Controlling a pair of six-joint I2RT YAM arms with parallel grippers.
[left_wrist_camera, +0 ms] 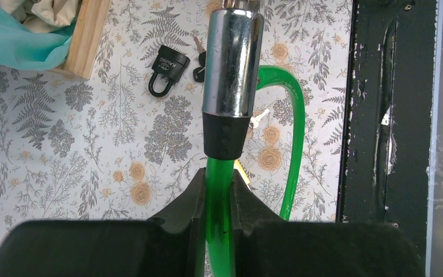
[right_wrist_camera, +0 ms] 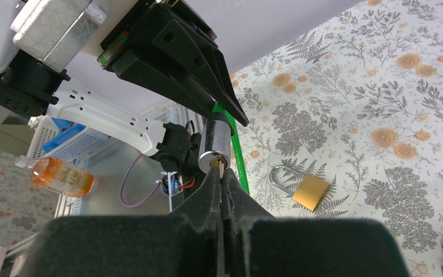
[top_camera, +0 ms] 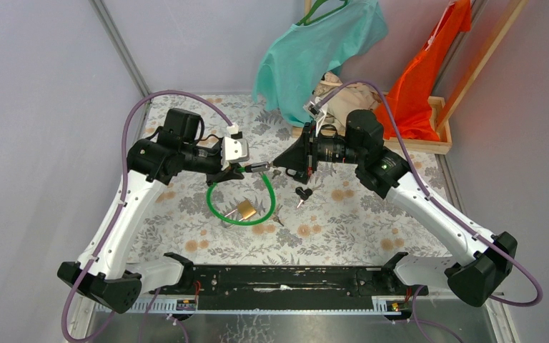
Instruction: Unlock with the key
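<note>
Now my L hand (left_wrist_camera: pixel 218 189) clamps bendy green cable (left_wrist_camera: pixel 295 115) below the stiff barrel (left_wrist_camera: pixel 233 57); R hand (right_wrist_camera: pixel 222 182) pinched shut on thin, likely slippery key (right_wrist_camera: pixel 221 168), by its head.

Left and right jaws meet at the green cable lock (top_camera: pixel 237 218).

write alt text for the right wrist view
The right fingers pinch a small key at the keyhole of a chrome lock cylinder, which the left fingers hold up by its green cable. A brass padlock lies on the floral table beyond.
</note>
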